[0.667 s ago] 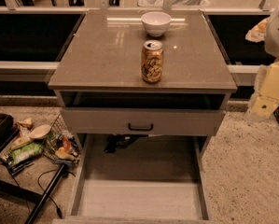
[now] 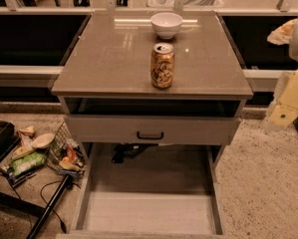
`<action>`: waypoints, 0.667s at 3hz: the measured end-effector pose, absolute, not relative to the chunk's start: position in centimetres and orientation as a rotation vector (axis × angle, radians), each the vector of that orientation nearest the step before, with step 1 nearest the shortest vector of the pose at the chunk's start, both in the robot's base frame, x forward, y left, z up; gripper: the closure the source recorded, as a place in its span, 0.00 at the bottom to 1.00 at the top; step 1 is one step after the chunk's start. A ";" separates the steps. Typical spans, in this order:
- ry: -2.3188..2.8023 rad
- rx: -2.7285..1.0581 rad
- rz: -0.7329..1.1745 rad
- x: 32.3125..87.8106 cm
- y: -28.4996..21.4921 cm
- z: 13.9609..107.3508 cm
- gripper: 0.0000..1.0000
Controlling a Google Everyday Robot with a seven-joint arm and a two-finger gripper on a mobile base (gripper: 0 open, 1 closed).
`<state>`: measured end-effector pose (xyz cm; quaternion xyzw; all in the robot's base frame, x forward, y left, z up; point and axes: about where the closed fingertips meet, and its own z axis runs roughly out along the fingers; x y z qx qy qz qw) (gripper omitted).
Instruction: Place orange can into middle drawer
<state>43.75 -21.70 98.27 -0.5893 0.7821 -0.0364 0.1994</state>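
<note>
Little has moved since the earlier frame. The orange can (image 2: 162,65) stands upright on the same spot of the cabinet top (image 2: 108,59), near the front edge, with the white bowl (image 2: 167,25) well behind it. The only shift noted is at the right edge: the pale blurred shape I take for the gripper (image 2: 287,99) hangs beside the cabinet, off its front right corner, perhaps a shade lower than before. Whether it is open or closed I cannot tell; it has hold of nothing, being well apart from the can. The middle drawer (image 2: 148,214) is pulled fully out below, plank floor bare, under the closed drawer front (image 2: 113,129) with its black handle. Judgement: the task is at its start. The receiving drawer is ready, the can ungrasped, and the arm has yet to come in over the top. The next step would be the reach to the can.
</note>
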 end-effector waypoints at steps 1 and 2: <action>2.121 -1.541 0.032 45.2 -21.8 95.2 0.00; 1.986 -1.351 0.203 51.0 -20.9 93.4 0.00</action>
